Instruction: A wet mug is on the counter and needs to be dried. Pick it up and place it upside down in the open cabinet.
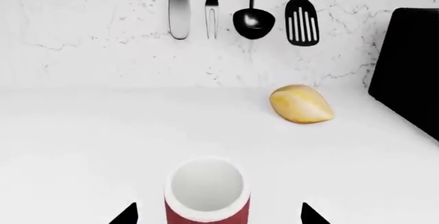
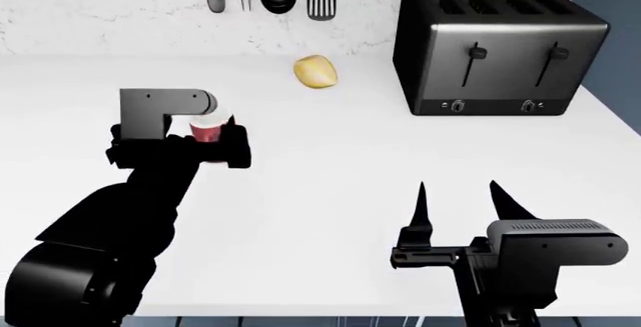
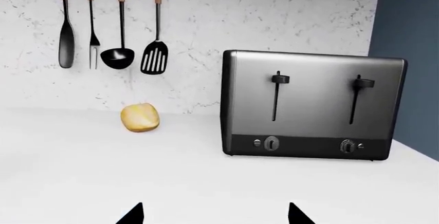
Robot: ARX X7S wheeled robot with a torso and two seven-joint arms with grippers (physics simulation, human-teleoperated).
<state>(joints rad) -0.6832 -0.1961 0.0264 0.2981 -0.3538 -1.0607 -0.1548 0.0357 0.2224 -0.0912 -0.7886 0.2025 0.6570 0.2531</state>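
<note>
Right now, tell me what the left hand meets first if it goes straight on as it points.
The small red cylindrical mug, standing upright between the open left hand's fingertips. Beyond it lies bare white countertop.

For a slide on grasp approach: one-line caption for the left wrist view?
Open left gripper straddles the upright red mug on the white counter, yellow lump beyond.

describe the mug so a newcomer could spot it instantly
On the white counter, left of the toaster, look between the left gripper's fingertips. The mug stands upright there: red outside, white inside, unlike the yellow lump nearer the wall.
</note>
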